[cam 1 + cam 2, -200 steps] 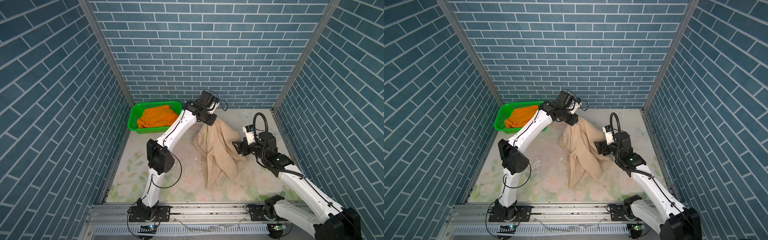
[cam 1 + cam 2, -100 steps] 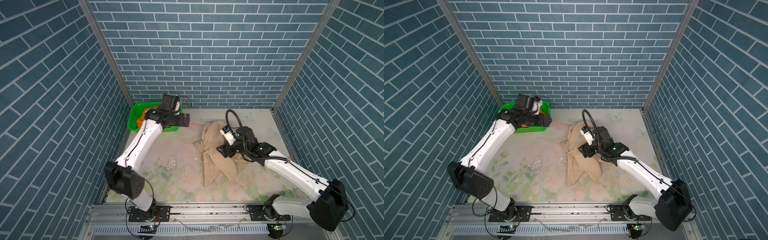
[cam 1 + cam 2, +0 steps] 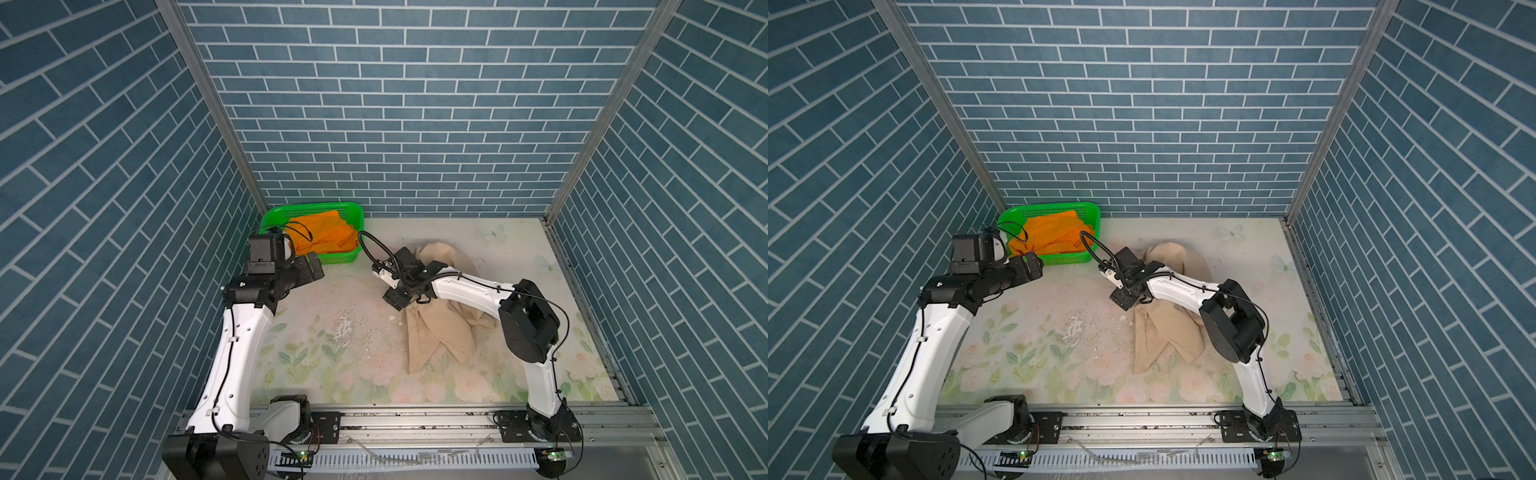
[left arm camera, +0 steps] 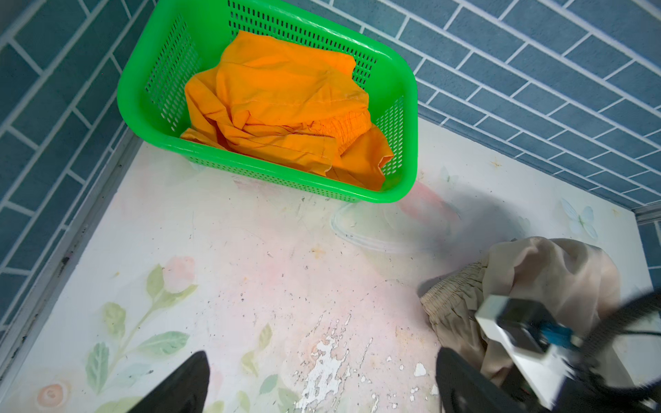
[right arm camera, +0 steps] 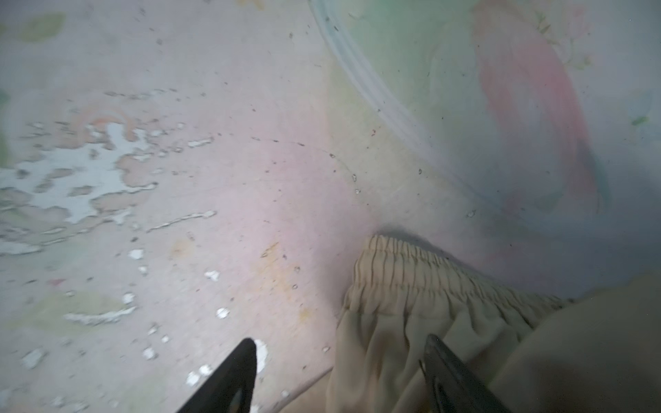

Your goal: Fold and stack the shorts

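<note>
Rumpled beige shorts (image 3: 436,332) on the flowered table (image 3: 324,353), right of centre, reaching toward the back edge. Orange shorts (image 3: 324,237) bunched inside a green basket (image 3: 309,206) in the back left corner. Left gripper (image 4: 322,354) spread wide and empty, near the basket's front. Right gripper (image 5: 339,339) parted, low beside the beige waistband, one finger over cloth, one over bare table.

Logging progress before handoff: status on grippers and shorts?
Left gripper open, empty, beside green basket. Right gripper open, straddling edge of beige shorts. Those crumpled on table, orange shorts in basket, neither folded. No obstruction seen.
</note>
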`<state>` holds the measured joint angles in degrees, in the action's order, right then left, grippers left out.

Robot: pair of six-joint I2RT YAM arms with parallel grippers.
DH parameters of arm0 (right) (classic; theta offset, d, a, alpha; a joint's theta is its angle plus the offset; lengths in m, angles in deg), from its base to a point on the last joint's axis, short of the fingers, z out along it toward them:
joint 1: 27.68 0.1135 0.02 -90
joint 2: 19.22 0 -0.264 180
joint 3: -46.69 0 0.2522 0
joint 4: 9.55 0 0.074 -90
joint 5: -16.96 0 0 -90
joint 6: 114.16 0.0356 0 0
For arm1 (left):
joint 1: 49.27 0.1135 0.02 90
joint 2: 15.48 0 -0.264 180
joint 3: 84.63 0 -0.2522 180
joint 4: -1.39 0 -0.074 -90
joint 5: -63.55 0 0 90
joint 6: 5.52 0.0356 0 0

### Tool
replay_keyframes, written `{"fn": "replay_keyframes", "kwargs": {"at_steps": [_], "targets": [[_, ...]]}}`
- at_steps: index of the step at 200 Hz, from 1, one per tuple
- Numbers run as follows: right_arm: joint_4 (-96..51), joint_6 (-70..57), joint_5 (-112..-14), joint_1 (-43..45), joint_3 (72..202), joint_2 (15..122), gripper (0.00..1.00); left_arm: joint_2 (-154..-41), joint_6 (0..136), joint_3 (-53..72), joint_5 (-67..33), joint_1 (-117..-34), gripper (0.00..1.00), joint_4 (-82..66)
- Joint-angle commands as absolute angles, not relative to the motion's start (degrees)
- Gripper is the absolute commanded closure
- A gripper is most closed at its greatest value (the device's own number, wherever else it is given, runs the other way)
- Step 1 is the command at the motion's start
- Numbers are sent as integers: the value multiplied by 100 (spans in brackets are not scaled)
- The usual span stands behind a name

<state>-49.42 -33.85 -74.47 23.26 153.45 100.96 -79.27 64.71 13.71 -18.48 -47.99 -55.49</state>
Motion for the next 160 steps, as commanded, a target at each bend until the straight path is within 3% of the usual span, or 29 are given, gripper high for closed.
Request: {"fn": "replay_keyframes", "kwargs": {"at_steps": [1, 29, 68, 100, 119, 144, 160], "targets": [[-5473, -3837, -8093, 2323, 15820, 10486, 26, -7881, 6410, 1540, -1515, -4753, 0, -5362], [-5505, -3937, -8401, 2356, 16067, 10907, 28, -7943, 6436, 1663, -1442, -4756, 0, -5342], [-5551, -3924, -8682, 2314, 16407, 11301, 44, -7990, 6477, 1727, -1409, -4755, 0, -5372], [-5728, -3995, -8571, 2299, 16834, 11581, 75, -7994, 6562, 1701, -1417, -4759, 0, -5473], [-5757, -3982, -8413, 2247, 17014, 11538, 100, -7964, 6589, 1701, -1328, -4757, 0, -5473], [-5576, -3696, -7835, 2135, 16953, 10911, 100, -7999, 6610, 1683, -1296, -4758, 0, -5483], [-5380, -3315, -6934, 1987, 16802, 10185, 100, -8071, 6644, 1699, -1169, -4760, 0, -5404]]}}
